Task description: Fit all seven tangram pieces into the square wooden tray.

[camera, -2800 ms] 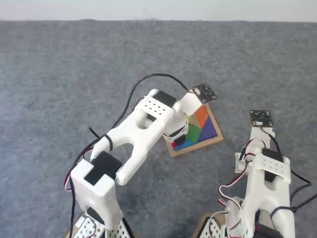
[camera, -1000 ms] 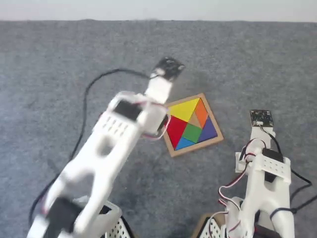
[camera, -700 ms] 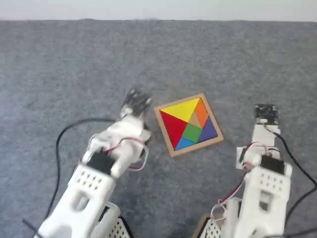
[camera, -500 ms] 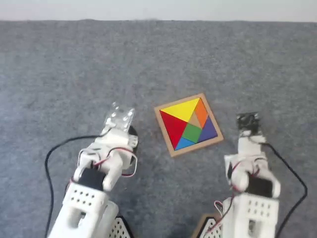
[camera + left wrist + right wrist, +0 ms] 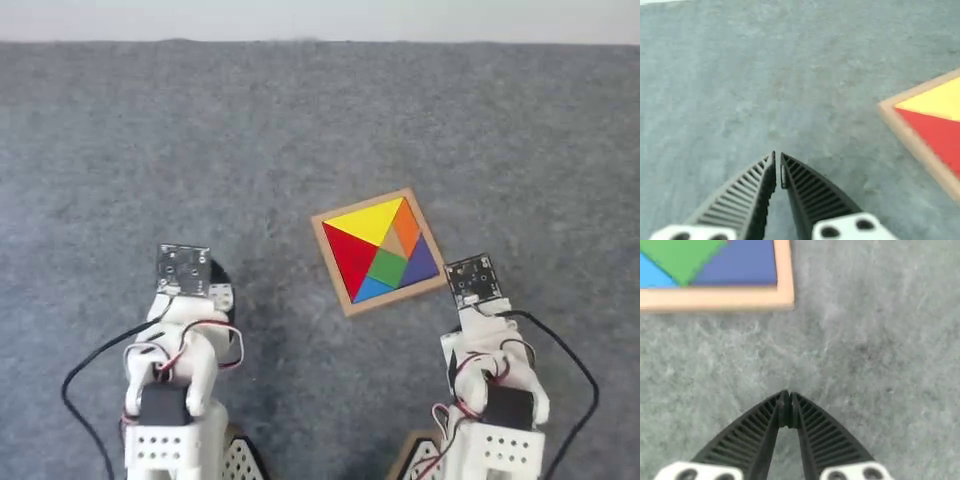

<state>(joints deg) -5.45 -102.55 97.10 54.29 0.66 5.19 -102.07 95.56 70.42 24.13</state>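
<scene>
High view shows the square wooden tray (image 5: 398, 294) lying on the grey mat (image 5: 150, 130), turned so that one corner points toward the arms. All seven pieces lie flat inside it and fill it up. The big yellow piece (image 5: 370, 220) is at the far side, with the big red piece (image 5: 345, 262) next to it. The green piece (image 5: 388, 265) is in the middle, and the small tan piece (image 5: 395, 243) touches it. The orange piece (image 5: 407, 228) is at the far corner, the purple piece (image 5: 425, 260) lies along the right side, and the light blue piece (image 5: 372, 290) is at the near corner. The left arm (image 5: 185, 340) sits well apart from the tray, off to its left. The right arm (image 5: 487, 360) is just beside the tray's near right edge. In the left wrist view, the left claw (image 5: 778, 155) is pinched almost all the way together and holds nothing. It is above bare mat, with the tray's rim off to one side. In the right wrist view, the right claw (image 5: 788, 392) is pressed tight together, with nothing in it. It is over the mat, close to a corner of the tray.
</scene>
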